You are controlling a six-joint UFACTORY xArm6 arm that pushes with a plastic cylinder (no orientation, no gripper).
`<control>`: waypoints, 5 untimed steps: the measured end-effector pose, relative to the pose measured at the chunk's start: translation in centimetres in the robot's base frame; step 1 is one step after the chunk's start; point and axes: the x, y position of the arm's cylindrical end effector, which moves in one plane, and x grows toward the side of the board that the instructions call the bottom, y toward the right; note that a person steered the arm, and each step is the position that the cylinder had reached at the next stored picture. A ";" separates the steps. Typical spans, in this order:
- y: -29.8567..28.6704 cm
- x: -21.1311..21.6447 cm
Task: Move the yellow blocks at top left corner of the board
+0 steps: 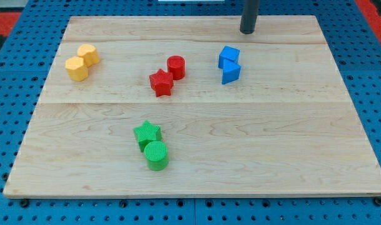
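Two yellow blocks sit touching near the board's upper left: a yellow hexagon-like block point(89, 54) and a second yellow block point(77, 68) just above and right of it. My tip point(248, 31) is at the board's top edge, right of centre, far to the right of the yellow blocks. It stands above the blue blocks and touches no block.
A red cylinder point(176, 66) and a red star point(160, 82) sit together at centre. Two blue blocks point(229, 64) sit close together on the right. A green star point(147, 134) and a green cylinder point(156, 155) lie lower centre. The wooden board point(290, 137) rests on a blue pegboard.
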 end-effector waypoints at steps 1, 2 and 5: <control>0.1 0.1; 0.3 0.1; 1.6 1.5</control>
